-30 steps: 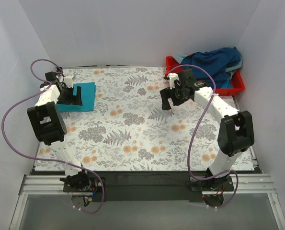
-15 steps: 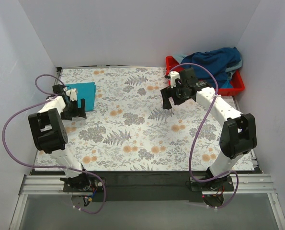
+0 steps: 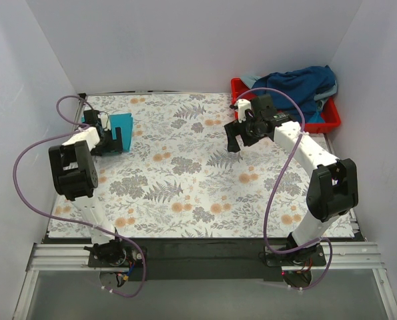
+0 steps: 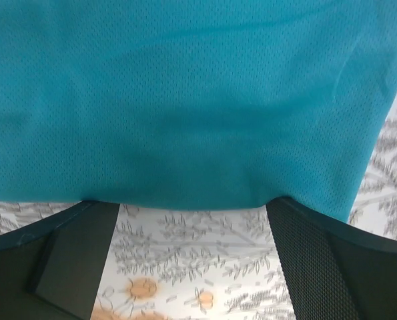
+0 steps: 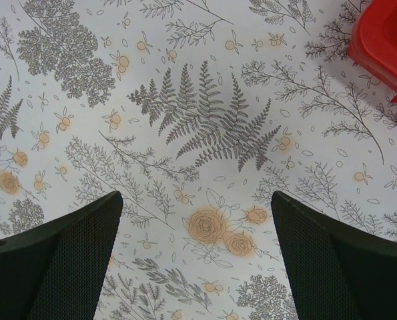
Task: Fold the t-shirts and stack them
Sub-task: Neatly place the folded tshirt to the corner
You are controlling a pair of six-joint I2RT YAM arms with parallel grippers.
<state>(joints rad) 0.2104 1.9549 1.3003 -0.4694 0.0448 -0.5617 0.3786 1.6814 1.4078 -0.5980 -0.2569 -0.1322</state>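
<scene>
Teal t-shirt point(image 3: 123, 125), folded flat, lies at the far-left corner of the floral table point(image 3: 185, 187), its near fold running left to right. We cannot tell its long axis, since the left arm point(image 3: 73, 170) covers much of it. The left gripper point(image 4: 195, 267) stands spread wide at that fold, nothing between its jaws; whether its tips touch cloth is unclear. The right gripper point(image 5: 198, 267) hangs wide apart over open table mid-right. 1 navy t-shirt point(image 3: 298, 83) heaps over the red tray point(image 3: 326, 124) at the far-right corner, and lighter cloth beneath it is hard to make out.
</scene>
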